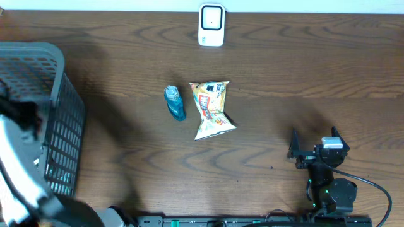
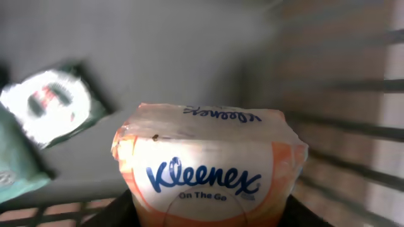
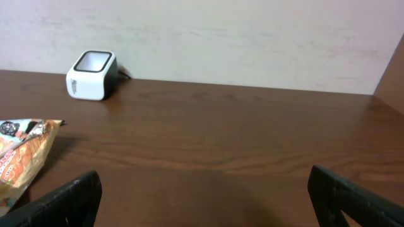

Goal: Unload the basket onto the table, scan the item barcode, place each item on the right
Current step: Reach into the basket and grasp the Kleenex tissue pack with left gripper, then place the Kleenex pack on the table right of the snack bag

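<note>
My left gripper (image 2: 202, 219) clamps one Kleenex pack (image 2: 208, 167), white with orange edges, blue lettering; two packets (image 2: 50, 107) (image 2: 16, 167) at nine o'clock; right gripper (image 3: 202, 202) gapes wide.

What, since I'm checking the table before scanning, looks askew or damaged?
The snack bag lies crumpled and twisted on the table, and the blue bottle beside it seems to lie on its side. Nothing spilled.

A mock shop checkout on a robot test bench: a wood-grain table (image 1: 284, 69) against a bare pale wall (image 3: 252, 38) carries a white countertop barcode scanner (image 1: 211, 25), a grey plastic shopping basket (image 1: 66, 126) and packaged goods: a snack bag (image 1: 213, 108), a blue bottle (image 1: 175, 103), a Kleenex pack (image 2: 208, 170) inside the basket, beside a cabled robot arm (image 1: 331, 189).
</note>
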### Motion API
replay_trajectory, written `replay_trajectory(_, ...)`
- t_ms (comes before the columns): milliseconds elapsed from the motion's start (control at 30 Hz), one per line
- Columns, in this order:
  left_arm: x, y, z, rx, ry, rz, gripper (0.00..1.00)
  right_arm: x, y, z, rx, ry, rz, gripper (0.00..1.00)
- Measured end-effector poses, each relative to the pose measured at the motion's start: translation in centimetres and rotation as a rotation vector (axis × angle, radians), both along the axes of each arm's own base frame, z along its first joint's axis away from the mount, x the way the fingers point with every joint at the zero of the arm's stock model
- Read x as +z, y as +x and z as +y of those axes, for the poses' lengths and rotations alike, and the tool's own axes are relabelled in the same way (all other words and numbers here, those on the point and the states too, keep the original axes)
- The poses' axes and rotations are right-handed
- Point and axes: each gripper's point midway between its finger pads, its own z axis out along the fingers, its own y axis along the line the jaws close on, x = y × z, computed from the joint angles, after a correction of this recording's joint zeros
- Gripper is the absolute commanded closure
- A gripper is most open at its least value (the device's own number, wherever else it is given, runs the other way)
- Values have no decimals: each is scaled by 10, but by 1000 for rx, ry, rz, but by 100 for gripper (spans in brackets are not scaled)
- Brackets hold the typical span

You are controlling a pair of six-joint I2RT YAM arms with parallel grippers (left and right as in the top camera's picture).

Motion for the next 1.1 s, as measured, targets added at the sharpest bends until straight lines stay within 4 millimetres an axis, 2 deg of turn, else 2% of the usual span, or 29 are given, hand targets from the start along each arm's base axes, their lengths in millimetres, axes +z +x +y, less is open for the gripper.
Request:
replay_trajectory(67,58,3,2,-1,106,-127,50,0,0,0,0,0,1,1)
replay_trajectory(133,114,1,-4,-12,203,-258,50,0,0,0,0,0,1,1)
replay_trajectory(167,135,-1,-9,-22,240,-312,50,0,0,0,0,0,1,1)
replay_trajectory(200,163,-2,-19,-45,289,-390,50,0,0,0,0,0,1,1)
replay_trajectory(267,198,0,-44,-111,336,-501,50,0,0,0,0,0,1,1)
replay_trajectory(367,226,12,-92,-260,341,-616,50,0,0,0,0,0,1,1)
replay_trajectory(400,229,15,-103,-298,335,-634,50,0,0,0,0,0,1,1)
replay_trajectory(467,232,31,-144,-434,290,-676,50,0,0,0,-1,0,1,1)
replay_trajectory(533,229,50,-185,-569,240,-693,50,0,0,0,0,0,1,1)
replay_trajectory(600,217,73,-236,-730,187,-684,50,0,0,0,-2,0,0,1)
replay_trajectory(700,185,103,-305,-925,156,-616,50,0,0,0,0,0,1,1)
replay_trajectory(767,155,116,-355,-1056,144,-551,50,0,0,0,0,0,1,1)
replay_trajectory(867,109,126,-417,-1215,144,-459,50,0,0,0,0,0,1,1)
replay_trajectory(967,57,126,-475,-1352,137,-361,49,0,0,0,0,0,1,1)
replay_trajectory(1100,-14,116,-533,-1490,136,-237,47,0,0,0,0,0,1,1)
